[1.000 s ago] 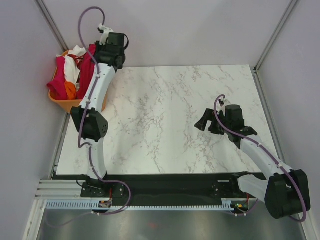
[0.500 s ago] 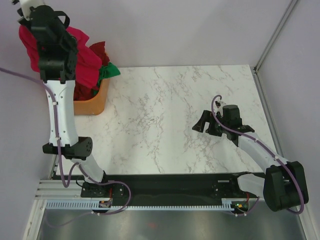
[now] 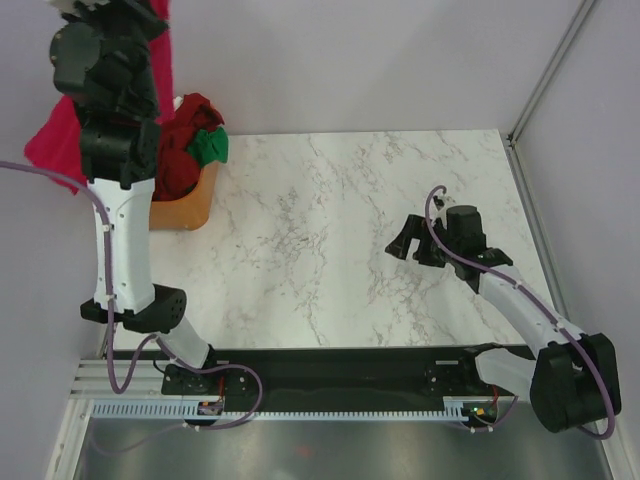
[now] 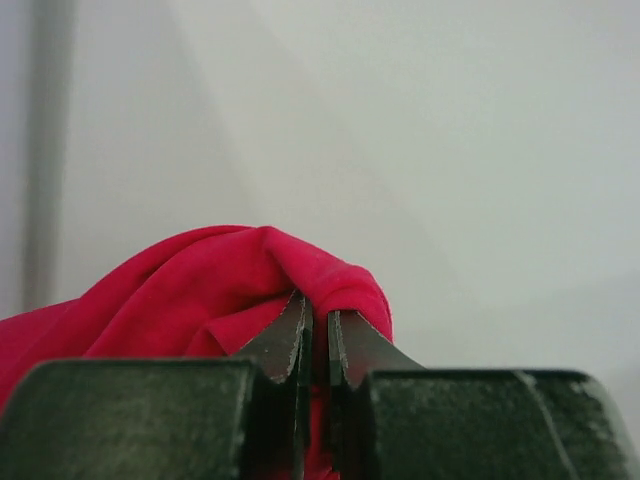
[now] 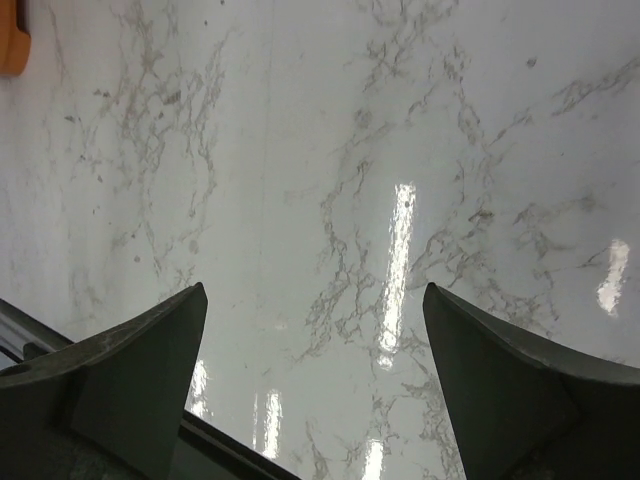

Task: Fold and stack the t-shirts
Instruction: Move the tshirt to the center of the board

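One shirt is out of the pile so far, by the look of it. The left fingers point(image 4: 300, 338) are pinched almost fully together on a fold of the soft crimson red cloth t-shirt point(image 4: 200, 290), with the fabric bunched up and over the tips. From the top camera that arm is stretched way up, and the rest of the red shirt point(image 3: 52, 145) hangs loose below the fingers, against the wall.

My guess at the reason for going so high is that the cloth has to drop free of everything else. Otherwise it would drag its neighbours along.

Down below the left fingers and a bit toward the table sits the orange plastic basket point(image 3: 190, 210). It holds a dark maroon bundled shirt point(image 3: 185, 135) and a crumpled green shirt point(image 3: 210, 147) on top, so there's plenty left to do.

The right fingers point(image 5: 150, 360) are spread wide and hold nothing. They hover low over the white marble tabletop point(image 3: 320, 230), which is bare directly beneath them, well apart from the basket. It looks like a waiting pose to me, parked where a second corner could be caught once the shirt gets brought over.

I'd say we're right at the start, with nothing laid flat, folded or stacked yet. Next up is probably carrying the red one over to the open marble between the two sets of fingers. The main risk is that thin pinch slipping off the fold.
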Robot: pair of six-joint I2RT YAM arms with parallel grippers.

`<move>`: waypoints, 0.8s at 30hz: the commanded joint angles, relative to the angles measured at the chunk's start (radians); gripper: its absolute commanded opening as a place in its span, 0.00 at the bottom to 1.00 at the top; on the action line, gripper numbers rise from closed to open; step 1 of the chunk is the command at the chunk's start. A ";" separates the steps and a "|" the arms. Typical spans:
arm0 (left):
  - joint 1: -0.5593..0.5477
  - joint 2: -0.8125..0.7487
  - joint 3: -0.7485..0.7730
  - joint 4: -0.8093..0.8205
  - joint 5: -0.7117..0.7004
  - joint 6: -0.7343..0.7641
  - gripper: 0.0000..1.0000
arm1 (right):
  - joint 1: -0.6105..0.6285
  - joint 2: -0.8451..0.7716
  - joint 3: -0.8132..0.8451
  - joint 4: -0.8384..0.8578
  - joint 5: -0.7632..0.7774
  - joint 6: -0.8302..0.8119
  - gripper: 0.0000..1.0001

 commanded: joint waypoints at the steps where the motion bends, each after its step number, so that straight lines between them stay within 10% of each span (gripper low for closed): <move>1: -0.123 -0.049 -0.040 -0.041 0.255 -0.130 0.08 | 0.002 -0.083 0.128 -0.055 0.123 -0.004 0.98; 9: -0.183 -0.218 -0.198 -0.124 0.479 -0.298 0.06 | 0.002 -0.202 0.478 -0.295 0.520 -0.066 0.98; 15: -0.183 -0.434 -0.668 -0.140 0.241 -0.301 0.11 | 0.001 -0.155 0.598 -0.412 0.551 -0.086 0.98; 18: -0.183 -0.549 -1.040 -0.158 0.315 -0.415 0.66 | 0.001 -0.167 0.556 -0.442 0.544 -0.057 0.98; 19: -0.183 -0.572 -1.151 -0.159 0.365 -0.458 0.99 | 0.002 -0.179 0.509 -0.442 0.539 -0.047 0.98; 24: -0.186 -0.689 -1.754 -0.161 0.533 -0.657 1.00 | 0.001 -0.257 0.348 -0.436 0.483 -0.018 0.98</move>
